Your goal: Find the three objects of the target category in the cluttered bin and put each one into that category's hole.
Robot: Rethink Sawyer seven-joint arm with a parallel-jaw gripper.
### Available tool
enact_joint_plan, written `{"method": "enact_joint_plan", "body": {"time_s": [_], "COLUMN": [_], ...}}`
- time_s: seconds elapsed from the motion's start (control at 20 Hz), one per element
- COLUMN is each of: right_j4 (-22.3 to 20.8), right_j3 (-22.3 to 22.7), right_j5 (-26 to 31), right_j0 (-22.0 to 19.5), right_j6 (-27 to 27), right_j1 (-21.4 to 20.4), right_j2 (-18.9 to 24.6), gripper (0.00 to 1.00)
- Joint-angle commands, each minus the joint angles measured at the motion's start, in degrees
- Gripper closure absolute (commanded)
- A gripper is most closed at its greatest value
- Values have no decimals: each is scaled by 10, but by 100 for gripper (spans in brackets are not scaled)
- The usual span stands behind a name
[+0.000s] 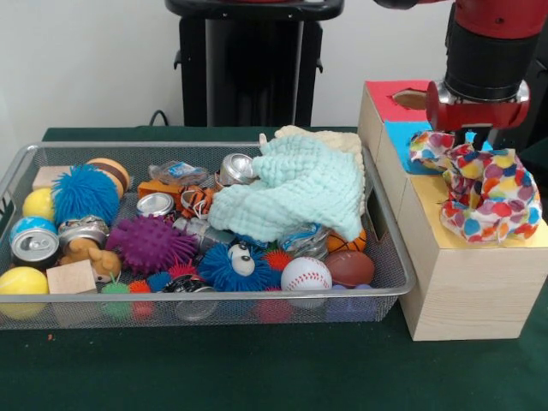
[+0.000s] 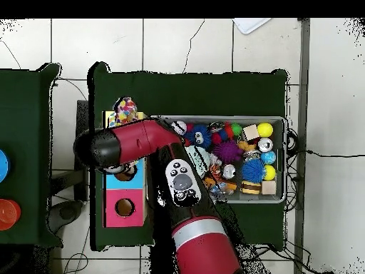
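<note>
My gripper point(image 1: 478, 137) hangs over the yellow-topped box point(image 1: 431, 212) at the right of the front view. It looks shut on a bunched white cloth with bright polka dots point(image 1: 486, 193), which hangs down onto the yellow top and hides the hole. The overhead view shows this cloth point(image 2: 127, 109) past the arm's end; the arm covers the gripper and the yellow top there. The wire-mesh bin point(image 1: 205, 147) lies left of the boxes, full of toys. No other polka-dot cloth shows in the bin.
A mint-green waffle cloth point(image 1: 295, 190) lies over a cream cloth point(image 1: 332, 138) at the bin's right end. Cans, spiky balls, a baseball point(image 1: 306, 274) and wooden blocks fill the rest. The blue-topped box point(image 1: 402, 135) and red-topped box point(image 1: 396, 96) stand behind the yellow one.
</note>
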Motion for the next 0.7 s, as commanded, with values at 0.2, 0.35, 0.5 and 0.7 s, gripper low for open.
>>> {"method": "enact_joint_plan", "body": {"time_s": [0.2, 0.35, 0.5, 0.7], "right_j4": [16, 24, 21, 8], "right_j3": [-55, -121, -147, -148], "right_j5": [25, 85, 99, 99], "right_j0": [31, 48, 50, 39], "right_j6": [15, 20, 9, -24], "right_j1": [-29, -15, -4, -7], "right_j2": [31, 24, 18, 13], "gripper": [100, 100, 100, 100]}}
